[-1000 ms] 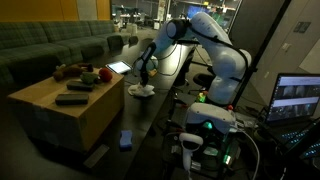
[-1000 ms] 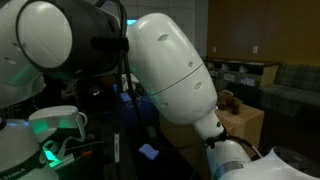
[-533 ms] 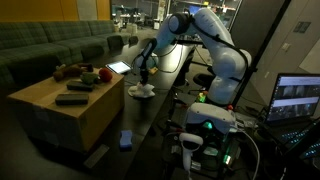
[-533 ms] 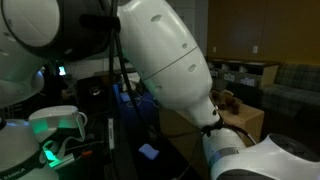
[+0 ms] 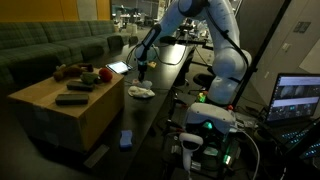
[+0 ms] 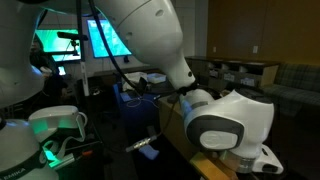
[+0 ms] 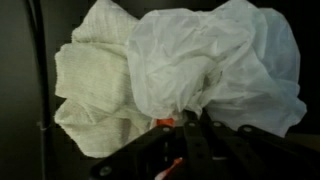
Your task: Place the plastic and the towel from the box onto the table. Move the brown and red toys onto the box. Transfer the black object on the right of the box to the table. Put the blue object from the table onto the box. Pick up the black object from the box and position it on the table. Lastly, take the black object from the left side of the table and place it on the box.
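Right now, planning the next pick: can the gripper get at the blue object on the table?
Probably yes. The blue object lies alone on the table beside the box, nothing over it; the shut gripper hangs above the towel.

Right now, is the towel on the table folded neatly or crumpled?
Crumpled: in the wrist view the towel lies bunched on the dark table, wrinkled plastic against it.

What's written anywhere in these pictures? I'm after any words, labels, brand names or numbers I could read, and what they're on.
No text can be read in any view.
Monitor: shows small pictures; any lettering is too small and blurred.
Screens in the background: bright and blurred, nothing legible.
Box, towel and plastic: no print visible.
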Robot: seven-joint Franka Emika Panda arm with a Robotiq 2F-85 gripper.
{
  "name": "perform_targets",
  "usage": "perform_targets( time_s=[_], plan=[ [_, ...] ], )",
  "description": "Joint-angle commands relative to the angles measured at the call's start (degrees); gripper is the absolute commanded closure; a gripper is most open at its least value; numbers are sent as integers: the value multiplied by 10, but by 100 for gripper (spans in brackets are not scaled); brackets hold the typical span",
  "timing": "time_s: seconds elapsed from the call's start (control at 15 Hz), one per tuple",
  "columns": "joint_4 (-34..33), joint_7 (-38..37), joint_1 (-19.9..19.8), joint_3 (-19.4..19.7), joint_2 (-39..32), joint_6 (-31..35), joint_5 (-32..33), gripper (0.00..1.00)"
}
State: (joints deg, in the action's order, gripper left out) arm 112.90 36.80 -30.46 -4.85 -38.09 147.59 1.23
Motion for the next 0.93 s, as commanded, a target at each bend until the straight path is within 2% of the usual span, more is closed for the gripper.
perform_targets(
  time_s=[0.0,0.27,0.47,0.6,0.73,0.87],
  plan=[
    [84,31,24,-11,46,17,-23,99],
    [128,4,71,-7,35,48,-19,99],
    [144,-49,115,1,-2,126,-9,99],
    [148,-104,155,22,-33,201,9,99],
    [147,-162,205,61,-61,265,34,99],
    [137,-209,251,99,-91,303,42,99]
  ],
)
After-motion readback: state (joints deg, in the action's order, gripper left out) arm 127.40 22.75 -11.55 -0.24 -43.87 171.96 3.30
